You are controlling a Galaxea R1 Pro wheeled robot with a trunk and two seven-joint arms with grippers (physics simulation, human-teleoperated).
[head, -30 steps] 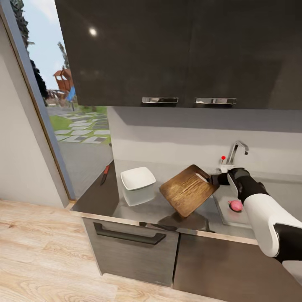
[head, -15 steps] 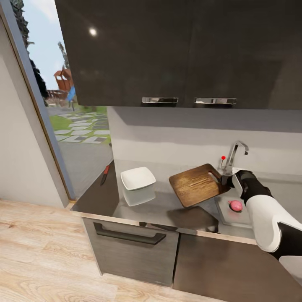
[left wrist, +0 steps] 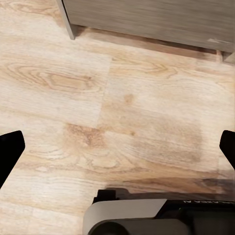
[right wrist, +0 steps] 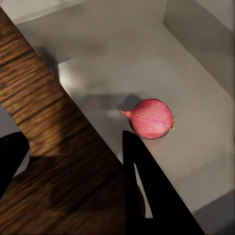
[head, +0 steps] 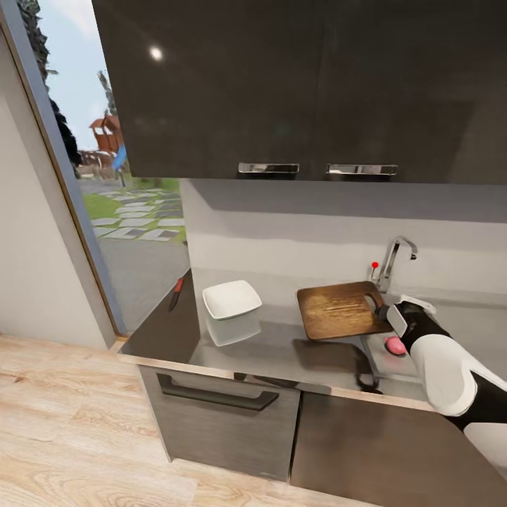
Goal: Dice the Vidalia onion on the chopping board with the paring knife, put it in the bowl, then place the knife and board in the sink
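Grey reflective countertop (head: 274, 348) under dark wall cabinets (head: 303, 84), window (head: 116, 176) and garden at the left, wooden floor (left wrist: 112, 112) below. At the right, steel sink (head: 380, 366) with chrome tap (head: 394, 257); inside the basin, the pink Vidalia onion (head: 394, 345), whole, also seen lying on the basin floor (right wrist: 152, 118). Held in the right gripper (head: 389, 313) by its slotted end: the chopping board (head: 339, 310), fingers clamped on the board's edge (right wrist: 54, 147), board lifted above the counter with its shadow beneath. Compared with a second ago: board swung from a steep diagonal tilt to nearly level and carried closer to the tap, now reaching over the sink's near-left edge; right arm drawn back and lower. Unmoved: white bowl (head: 232, 301) on the counter, well left of the board, and paring knife (head: 175, 293) at the counter's far left end by the window. Left gripper (left wrist: 117, 147) spread wide, nothing between its fingers, pointing down at the floor beside the lower cabinet (left wrist: 147, 19).
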